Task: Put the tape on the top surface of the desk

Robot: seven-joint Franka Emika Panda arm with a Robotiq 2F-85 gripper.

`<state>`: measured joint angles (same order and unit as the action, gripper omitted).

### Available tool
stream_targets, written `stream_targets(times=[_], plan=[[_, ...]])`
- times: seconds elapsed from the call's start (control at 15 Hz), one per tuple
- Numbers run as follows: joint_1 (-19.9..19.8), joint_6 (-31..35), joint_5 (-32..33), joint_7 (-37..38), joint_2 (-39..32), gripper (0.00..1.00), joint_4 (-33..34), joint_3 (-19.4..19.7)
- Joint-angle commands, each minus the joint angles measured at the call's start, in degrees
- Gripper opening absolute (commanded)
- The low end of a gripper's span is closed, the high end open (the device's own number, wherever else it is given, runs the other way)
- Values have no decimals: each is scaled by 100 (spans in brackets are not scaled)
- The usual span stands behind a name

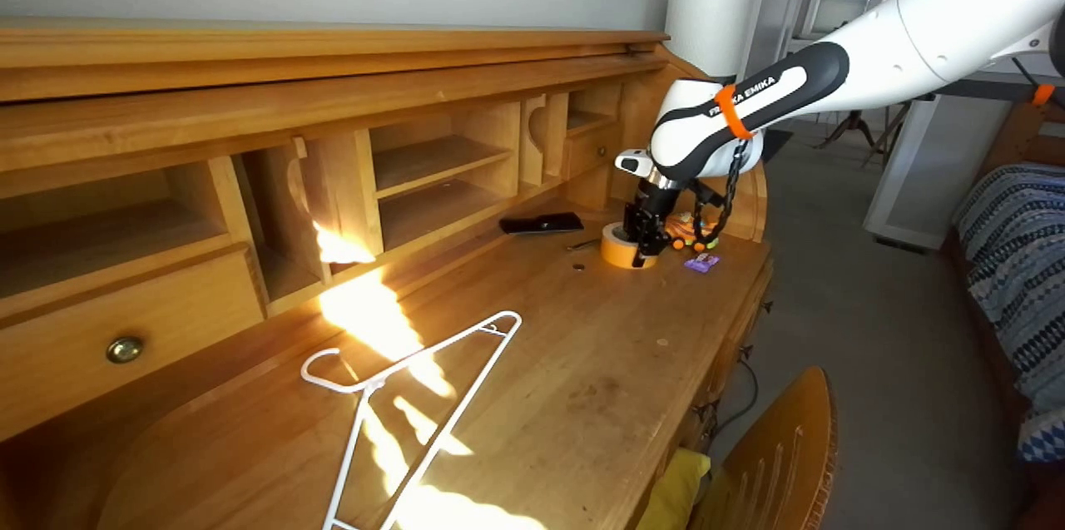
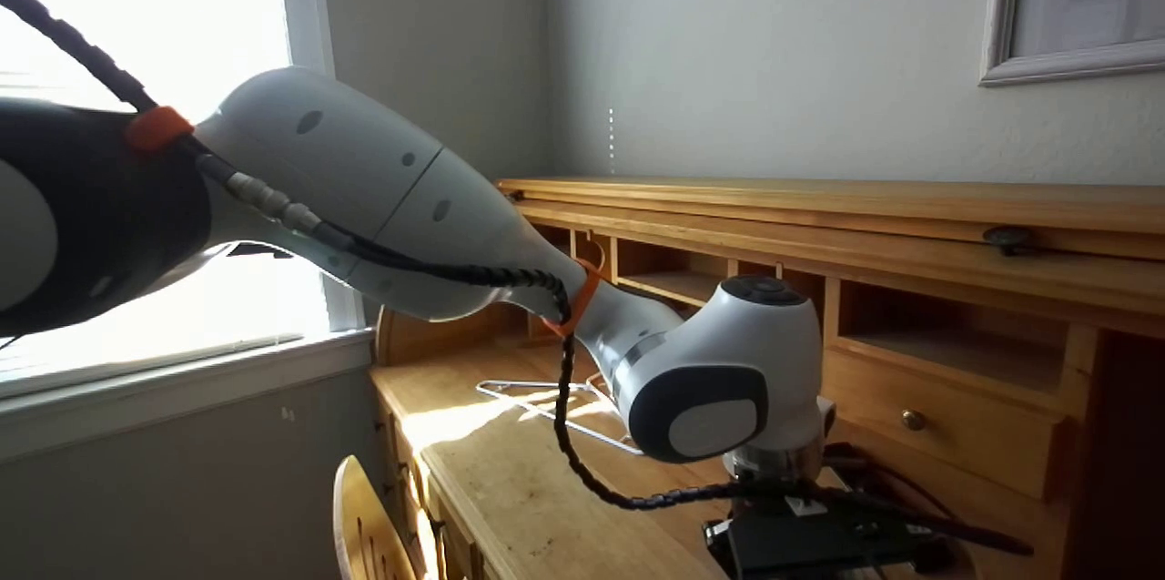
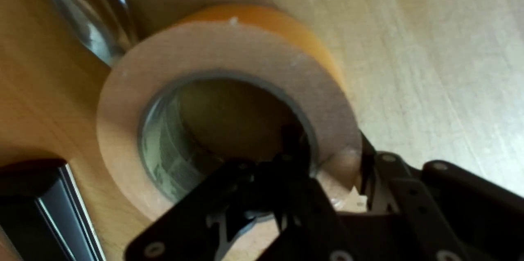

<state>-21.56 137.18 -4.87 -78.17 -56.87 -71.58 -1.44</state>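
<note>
From left: the top ledge (image 1: 333,39) of the table (image 1: 582,347), the probable goal; a glossy black object (image 1: 542,223); the orange roll of tape (image 1: 617,253) on the work surface; the tool (image 3: 329,150), apparently clamped across the roll's wall, one finger in the hollow, one outside; a wheeled toy (image 1: 679,229). The lift is best begun straight up, with a firm pinch and the roll level, gaining height above the ledge's edge before travelling inward over it.
</note>
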Motion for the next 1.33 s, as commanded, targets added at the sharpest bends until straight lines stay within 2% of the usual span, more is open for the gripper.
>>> stream_targets(times=[0.0,0.33,0.67,0.87,1.13,1.27], plan=[[129,261,192,149,28,4,44,74],[336,749,298,693,597,7,-643,222],[240,196,266,731,1781,7,-1699,89],[259,-330,251,888,2523,7,-2272,233],[268,-1064,-83,1756,3208,7,-2771,409],[262,-1086,-293,2207,3572,7,-2989,439]])
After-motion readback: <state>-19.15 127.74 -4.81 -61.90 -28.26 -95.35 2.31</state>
